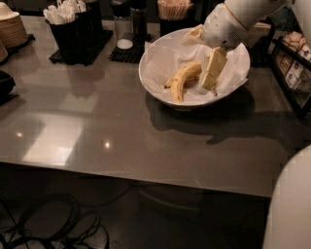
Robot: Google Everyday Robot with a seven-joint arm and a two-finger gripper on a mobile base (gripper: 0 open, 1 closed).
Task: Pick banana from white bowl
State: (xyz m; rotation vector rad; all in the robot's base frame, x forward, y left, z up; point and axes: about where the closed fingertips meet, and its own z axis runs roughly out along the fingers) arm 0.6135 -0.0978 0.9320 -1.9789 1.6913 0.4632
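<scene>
Two yellow bananas lie in the large white bowl (151,82), which is lined with crumpled white paper and stands at the back right of the grey table. My gripper (212,74) hangs down from the white arm over the bowl. It is over the bananas' right end, still some way above them. The bananas rest on the paper.
A black caddy of utensils (73,29) and a stack of tan plates (10,30) stand at the back left. Shakers (127,24) and a cup of sticks (173,9) stand behind the bowl. A black rack of packets (294,65) is at the right. Cables (48,226) lie on the floor.
</scene>
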